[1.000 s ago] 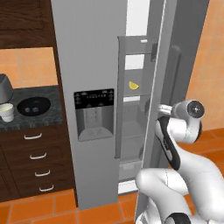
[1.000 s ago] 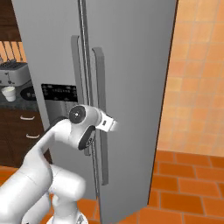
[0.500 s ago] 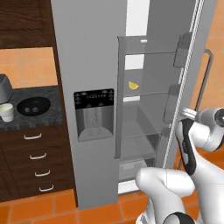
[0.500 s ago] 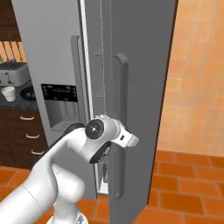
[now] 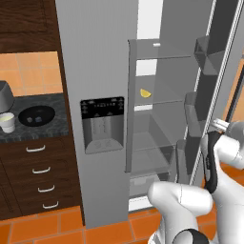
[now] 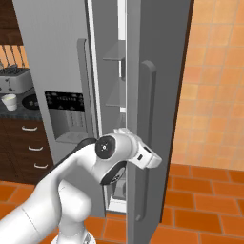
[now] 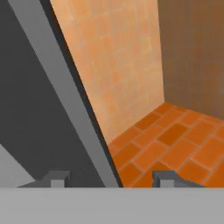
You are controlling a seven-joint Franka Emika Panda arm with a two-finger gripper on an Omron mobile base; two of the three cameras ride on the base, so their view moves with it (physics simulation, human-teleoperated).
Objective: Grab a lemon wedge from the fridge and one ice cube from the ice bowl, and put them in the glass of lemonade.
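Left base view: the fridge [image 5: 100,71] stands with its right door swung wide, the lemon wedge [image 5: 145,93] on a middle shelf; ice bowl [image 5: 36,116] and glass of lemonade [image 5: 6,122] sit on the counter [image 5: 57,125]. Swinging the door further open comes next.

Right base view: the door [image 6: 152,95] stands open.

Hand view: the claw [image 7: 109,178] is parted, empty, straddling the door edge

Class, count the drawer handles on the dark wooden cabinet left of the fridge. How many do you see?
4, stacked in one column on the cabinet: top, second, third, bottom. More may lie beyond the picture's left edge.
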